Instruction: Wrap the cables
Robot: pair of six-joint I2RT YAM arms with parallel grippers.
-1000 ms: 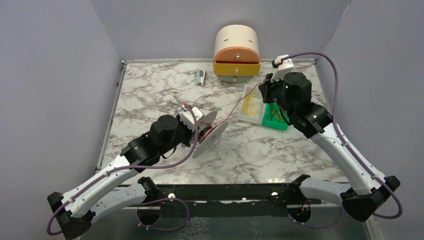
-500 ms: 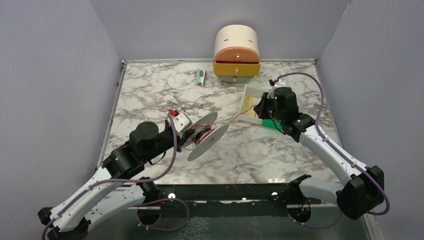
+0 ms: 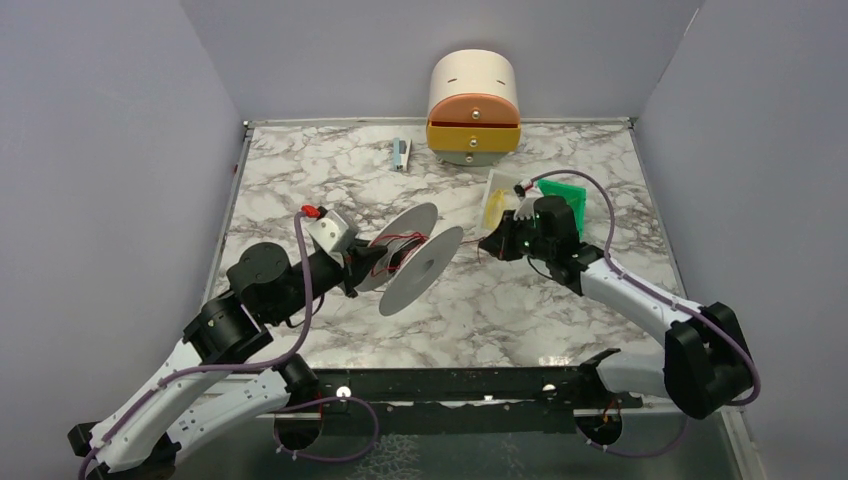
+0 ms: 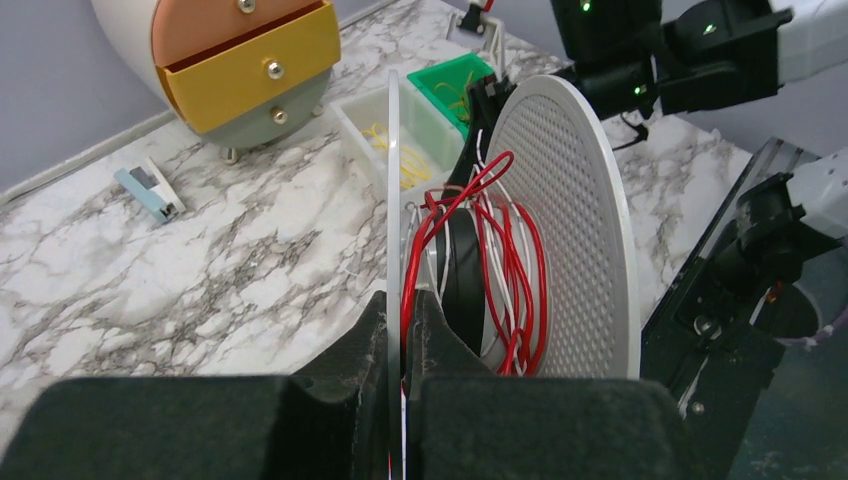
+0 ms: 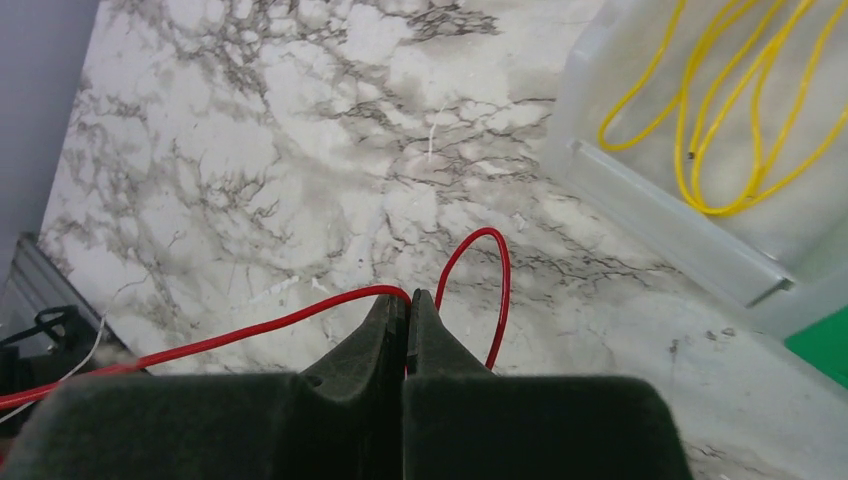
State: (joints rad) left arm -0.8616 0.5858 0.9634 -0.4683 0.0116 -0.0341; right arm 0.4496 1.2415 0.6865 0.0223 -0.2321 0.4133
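A white two-disc spool point(image 3: 415, 255) is held up in the air above the table's middle, with red cable and some white wire wound loosely round its black hub point(image 4: 520, 250). My left gripper point(image 3: 368, 262) is shut on the spool's thin near disc point(image 4: 393, 180), one finger on each side point(image 4: 402, 310); the perforated far disc point(image 4: 570, 220) is free. My right gripper point(image 3: 490, 243) is just right of the spool. It is shut on the red cable point(image 5: 250, 330), which runs left toward the spool, and a short loop point(image 5: 500, 280) curls past the fingertips point(image 5: 408, 298).
A clear tray point(image 3: 497, 205) with yellow wires point(image 5: 700, 130) and a green tray point(image 3: 565, 195) lie behind the right gripper. A round drawer unit point(image 3: 473, 105) stands at the back edge, with a small blue-white object point(image 3: 401, 153) to its left.
The right gripper has come down and left from the trays to close beside the spool, so the free cable span is shorter. The left arm has risen and turned the spool.
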